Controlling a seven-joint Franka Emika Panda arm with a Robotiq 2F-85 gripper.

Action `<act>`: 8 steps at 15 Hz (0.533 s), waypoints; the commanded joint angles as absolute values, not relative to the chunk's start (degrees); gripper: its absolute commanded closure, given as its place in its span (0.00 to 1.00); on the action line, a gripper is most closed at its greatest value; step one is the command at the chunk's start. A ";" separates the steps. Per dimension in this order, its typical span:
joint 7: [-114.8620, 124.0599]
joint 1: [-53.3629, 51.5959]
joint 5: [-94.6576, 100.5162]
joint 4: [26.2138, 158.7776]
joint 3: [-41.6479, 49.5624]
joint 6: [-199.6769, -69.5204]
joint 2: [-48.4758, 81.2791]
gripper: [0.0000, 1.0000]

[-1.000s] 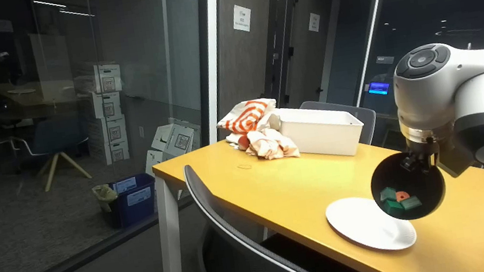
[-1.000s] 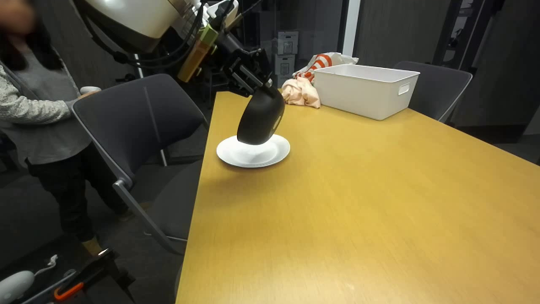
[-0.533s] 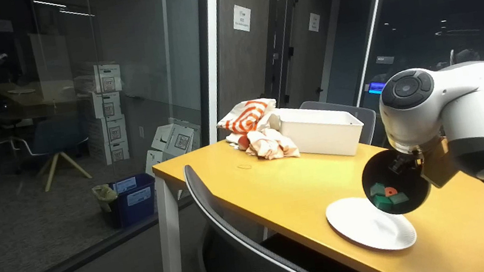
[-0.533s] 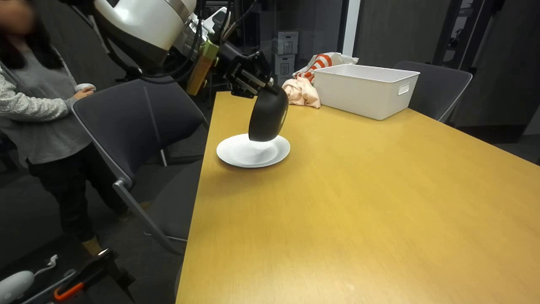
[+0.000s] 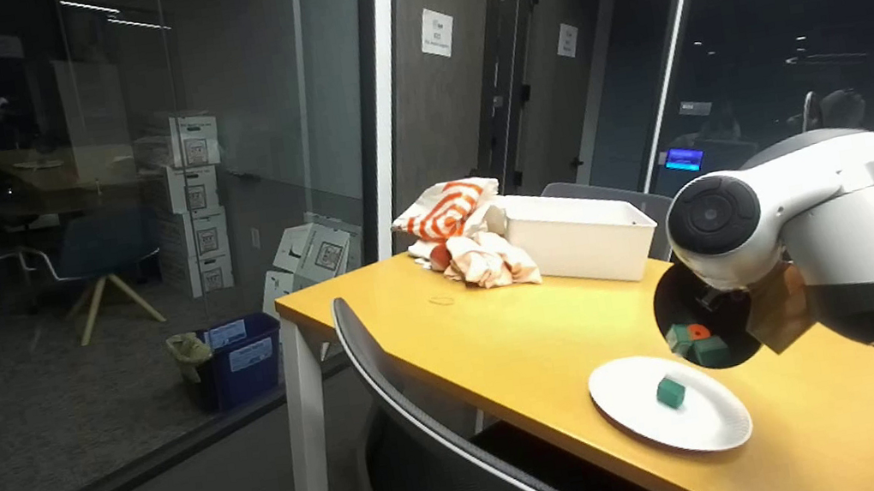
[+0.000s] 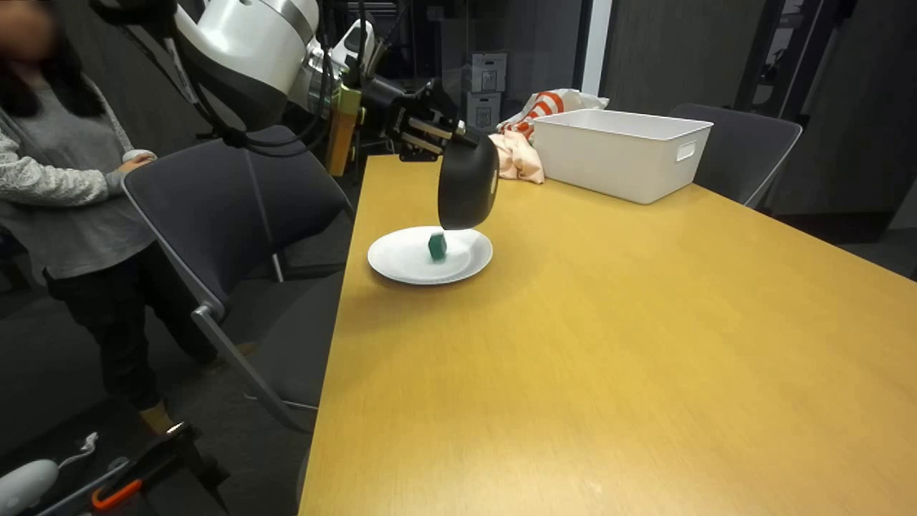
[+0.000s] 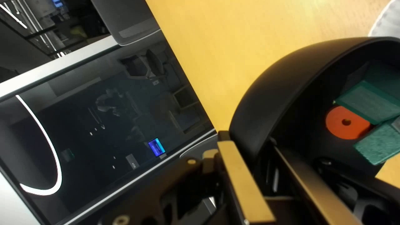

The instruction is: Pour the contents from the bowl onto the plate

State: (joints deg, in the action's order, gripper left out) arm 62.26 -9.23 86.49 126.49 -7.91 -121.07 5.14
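My gripper (image 7: 248, 141) is shut on the rim of the black bowl (image 7: 275, 90). The bowl, also in both exterior views (image 5: 729, 314) (image 6: 467, 183), is tilted steeply on its side, above the white plate's edge. One green block (image 5: 670, 392) is on the white plate (image 5: 634, 406); in an exterior view the block (image 6: 437, 246) looks tipped and slightly blurred over the plate (image 6: 394, 258). Inside the bowl, an orange disc with a hole (image 7: 336, 126) and green blocks (image 7: 368, 101) lie together near the lower side. The plate's edge (image 7: 387, 25) shows at the wrist view's corner.
The plate stands near the edge of the yellow table (image 6: 573, 322). A white rectangular box (image 6: 616, 154) and crumpled cloth and bags (image 5: 481, 252) stand at the far end. Chairs (image 6: 243, 208) line the table. A person (image 6: 64, 172) stands behind a chair.
The bowl has tipped further and shifted up a little, toward the white box's side in an exterior view. One green block has left the bowl and is now at the plate.
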 commanded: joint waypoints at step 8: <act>70.06 -10.45 95.55 128.25 -8.86 -109.97 6.50 0.90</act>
State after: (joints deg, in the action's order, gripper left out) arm 67.37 -9.85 90.90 127.45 -8.03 -113.47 6.95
